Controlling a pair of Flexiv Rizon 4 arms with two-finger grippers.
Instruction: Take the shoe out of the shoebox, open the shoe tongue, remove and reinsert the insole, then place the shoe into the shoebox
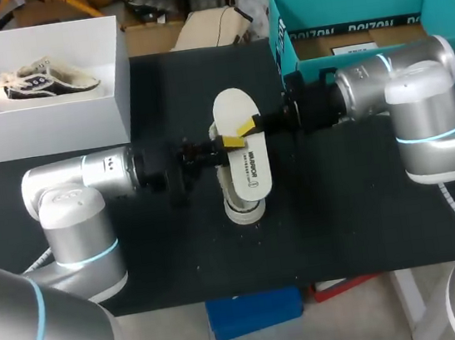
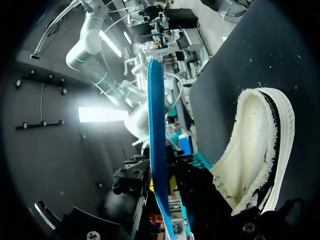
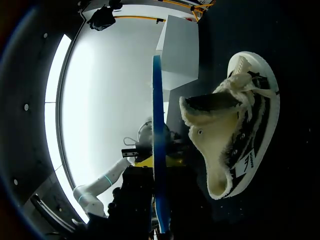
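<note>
One thin oval insole [image 1: 234, 106], fleecy shoe [image 3: 240, 135]

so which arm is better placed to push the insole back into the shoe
Left, narrowly. The left gripper and right gripper both seem clamped on the insole over the shoe, but the left wrist view looks into the shoe's fleecy opening, so it could likely guide it in.

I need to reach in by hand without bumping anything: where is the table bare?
Bare table in front, between the shoe and the right arm, and between shoe and left arm; also behind, between the white shoebox and teal box. Crowded mid-table: left gripper and right gripper hold the insole over the shoe.
</note>
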